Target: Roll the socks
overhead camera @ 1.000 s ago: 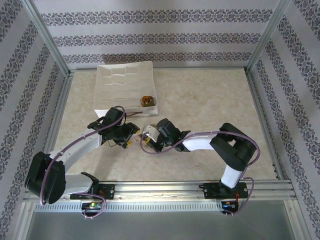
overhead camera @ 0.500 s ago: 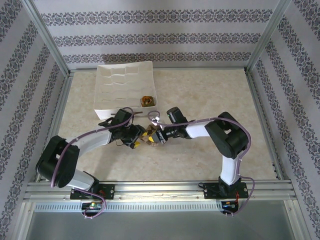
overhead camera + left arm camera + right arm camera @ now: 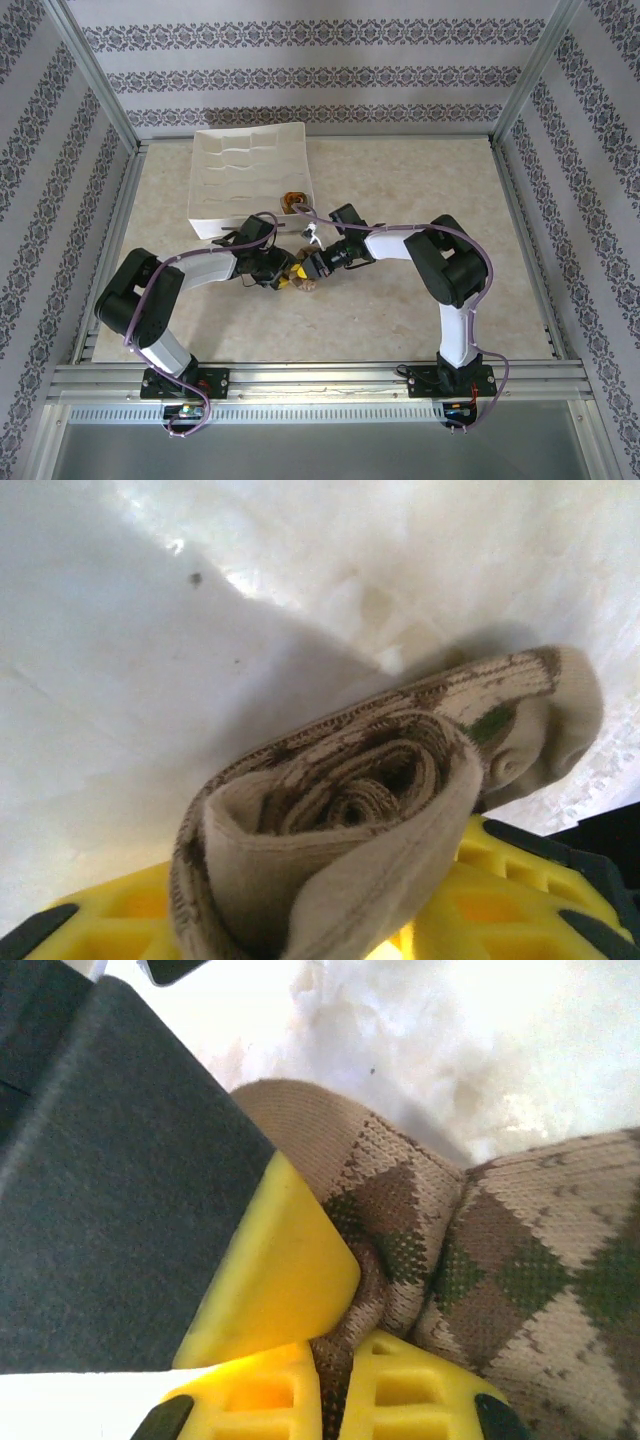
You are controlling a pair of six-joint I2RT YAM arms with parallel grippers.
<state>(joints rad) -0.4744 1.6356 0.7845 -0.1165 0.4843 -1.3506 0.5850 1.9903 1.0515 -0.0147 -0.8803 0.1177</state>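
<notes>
The brown-and-beige argyle sock [image 3: 302, 281] lies rolled on the table between my two grippers. In the left wrist view its coiled end [image 3: 360, 800] faces the camera. My left gripper [image 3: 310, 915] is closing on the roll, a yellow finger [image 3: 500, 900] on each side. My right gripper [image 3: 335, 1385] is shut on a fold of the sock's diamond-patterned fabric [image 3: 520, 1260]. From above, the left gripper [image 3: 284, 274] and the right gripper [image 3: 312, 270] meet at the roll. The other of the socks [image 3: 293, 202], orange and dark, sits rolled in the tray.
A white divided tray [image 3: 230, 180] stands just behind the grippers, with its front wall close to the left wrist. The left gripper's yellow finger [image 3: 280, 1270] and dark body crowd the right wrist view. Metal frame rails border the table.
The left arm has reached rightward and its jaws have narrowed onto the sock roll. The right wrist has turned and shifted slightly back while keeping its pinch on the sock.
</notes>
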